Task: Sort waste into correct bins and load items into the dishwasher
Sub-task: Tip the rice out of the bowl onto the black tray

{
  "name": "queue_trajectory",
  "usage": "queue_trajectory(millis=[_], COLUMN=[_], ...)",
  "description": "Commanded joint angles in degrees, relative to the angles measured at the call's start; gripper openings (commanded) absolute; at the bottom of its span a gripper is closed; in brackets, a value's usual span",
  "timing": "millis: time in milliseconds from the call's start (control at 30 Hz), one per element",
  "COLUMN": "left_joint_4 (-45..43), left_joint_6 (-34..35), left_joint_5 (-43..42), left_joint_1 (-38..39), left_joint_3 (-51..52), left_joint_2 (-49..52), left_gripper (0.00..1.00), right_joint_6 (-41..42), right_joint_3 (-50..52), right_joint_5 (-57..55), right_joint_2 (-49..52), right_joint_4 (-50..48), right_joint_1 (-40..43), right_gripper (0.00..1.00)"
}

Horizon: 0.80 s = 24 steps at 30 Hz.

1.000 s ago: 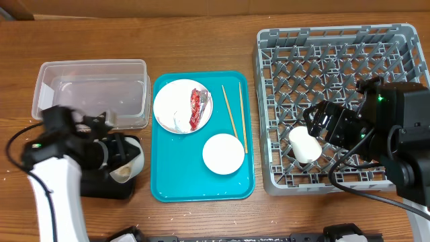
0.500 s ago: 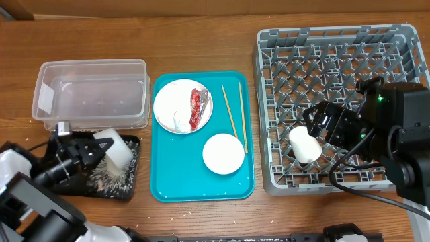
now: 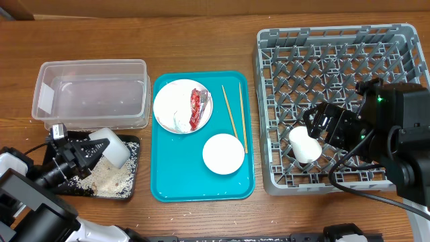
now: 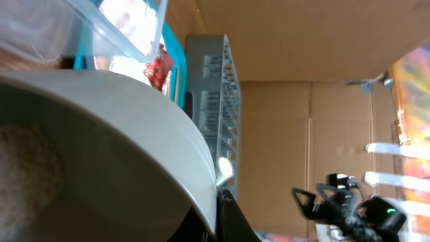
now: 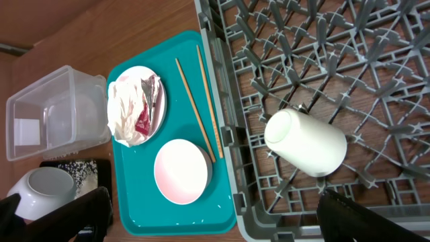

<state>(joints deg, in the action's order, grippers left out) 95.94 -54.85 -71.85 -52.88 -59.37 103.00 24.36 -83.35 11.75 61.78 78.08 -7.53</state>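
1. Rice lies in the black tray at 8 o'clock; the left gripper pinches the tipped bowl over it.
2. The right gripper hangs open by the cup in the rack at 3 o'clock.
3. Next, I think, the bowl goes to the rack.

The black tray is hemmed by the tub at 12 o'clock and the teal tray at 3; the rack is occupied at 7 by a cup.
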Motion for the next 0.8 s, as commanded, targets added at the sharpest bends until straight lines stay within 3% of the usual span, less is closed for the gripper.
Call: queue_trajectory(millis=[0, 100, 267, 300, 400, 500, 533, 567, 600, 633, 733, 767], left_joint_4=[1.0, -1.1, -1.1, -1.6, 0.4, -2.3, -5.4, -2.8, 1.0, 0.5, -3.9, -2.3], left_joint_6=[-2.7, 0.8, -1.5, 3.2, -0.8, 2.5, 8.7, 8.9, 2.1, 1.5, 10.6, 9.1], left_joint_5=[-0.4, 1.1, 2.4, 3.2, 4.7, 4.7, 5.9, 6.7, 6.2, 7.2, 9.9, 10.8], left_joint_1=[0.0, 0.1, 1.3, 1.3, 1.8, 1.8, 1.8, 2.0, 2.3, 2.8, 3.1, 3.1], left_joint_3=[0.0, 0.0, 0.0, 0.0, 0.0, -0.4, -0.4, -0.4, -0.4, -0.4, -0.7, -0.7], left_joint_2=[-0.4, -0.8, -2.5, -2.6, -4.2, -4.7, -4.7, -4.7, -5.1, -6.3, -8.6, -9.9], left_gripper=[0.04, 0.04, 0.04, 0.04, 0.04, 0.04, 0.04, 0.04, 0.04, 0.04, 0.04, 0.04], right_joint_6=[-0.3, -0.1, -0.1, -0.1, -0.1, -0.1, -0.1, -0.1, -0.1, -0.1, -0.1, -0.1], right_joint_3=[-1.4, -1.4, -1.4, -1.4, -1.4, -1.4, -1.4, -1.4, -1.4, -1.4, -1.4, -1.4], right_joint_5=[-0.1, 0.3, 1.4, 1.4, 1.4, 1.4, 1.4, 1.4, 1.4, 1.4, 1.4, 1.5], right_joint_2=[-0.1, -0.1, -0.1, -0.1, -0.1, -0.1, -0.1, -0.1, -0.1, -0.1, -0.1, -0.1], right_joint_4=[0.1, 0.3, 0.3, 0.3, 0.5, 0.5, 0.5, 0.5, 0.5, 0.6, 0.5, 0.6], right_joint_1=[0.2, 0.2, 0.2, 0.2, 0.2, 0.2, 0.2, 0.2, 0.2, 0.2, 0.2, 0.2], right_gripper=[1.00, 1.00, 1.00, 1.00, 1.00, 1.00, 1.00, 1.00, 1.00, 1.00, 1.00, 1.00])
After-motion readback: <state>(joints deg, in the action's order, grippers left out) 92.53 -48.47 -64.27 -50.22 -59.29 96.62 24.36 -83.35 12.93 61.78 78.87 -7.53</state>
